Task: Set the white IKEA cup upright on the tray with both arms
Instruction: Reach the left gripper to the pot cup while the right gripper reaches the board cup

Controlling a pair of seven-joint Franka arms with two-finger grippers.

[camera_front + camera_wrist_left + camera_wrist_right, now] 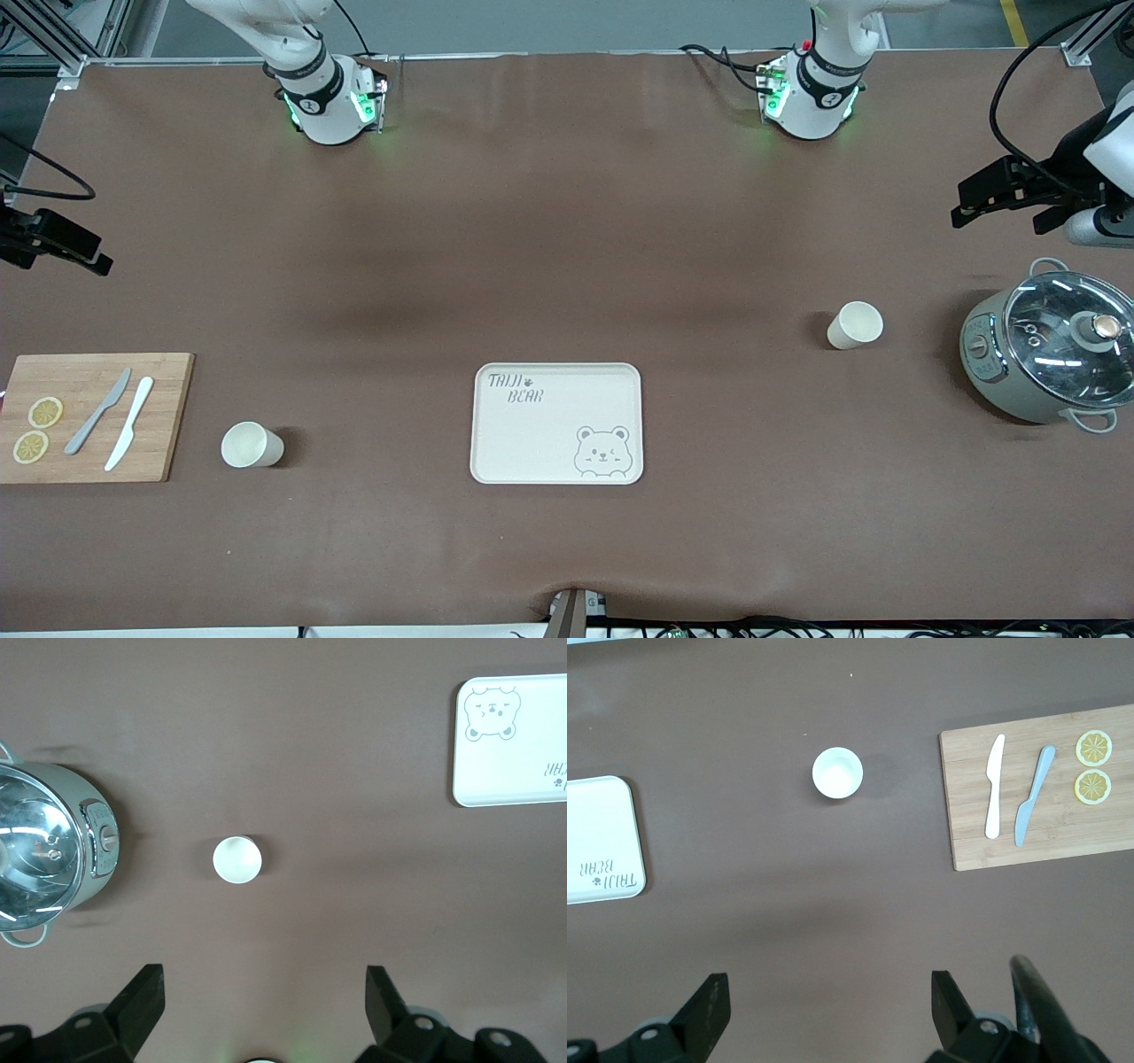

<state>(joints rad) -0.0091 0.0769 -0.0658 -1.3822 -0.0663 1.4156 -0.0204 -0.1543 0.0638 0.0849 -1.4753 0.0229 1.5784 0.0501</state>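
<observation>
The tray (556, 424) carries grey lettering reading "TAIJI BEAR" with a small paw mark, and a winking cartoon bear face in one corner. It lies flat on the brown worktop (567, 266), midway along it and toward the edge nearest the front camera, and nothing stands on it.

Two white cups stand upright, both off the tray. One cup (856, 325) is toward the left arm's end, beside a grey cooker pot (1045, 354) with a glass lid. The other cup (252, 444) is toward the right arm's end, beside a wooden cutting board (93, 416) at the worktop's edge.

The board holds a grey knife (97, 411), a white knife (129, 423) and two lemon slices (37, 430). The right wrist view looks straight down on these and into the cup, which the front view shows only at a slant. The left wrist view likewise looks down on the pot's control knob and lid.

The left claw (264, 992) hangs high above the worktop's end by the pot, fingers spread wide, holding nothing. The right claw (828, 997) hangs above the other end near the board, fingers also apart and empty. Only the front view shows both arm bases along the edge farthest from its camera
</observation>
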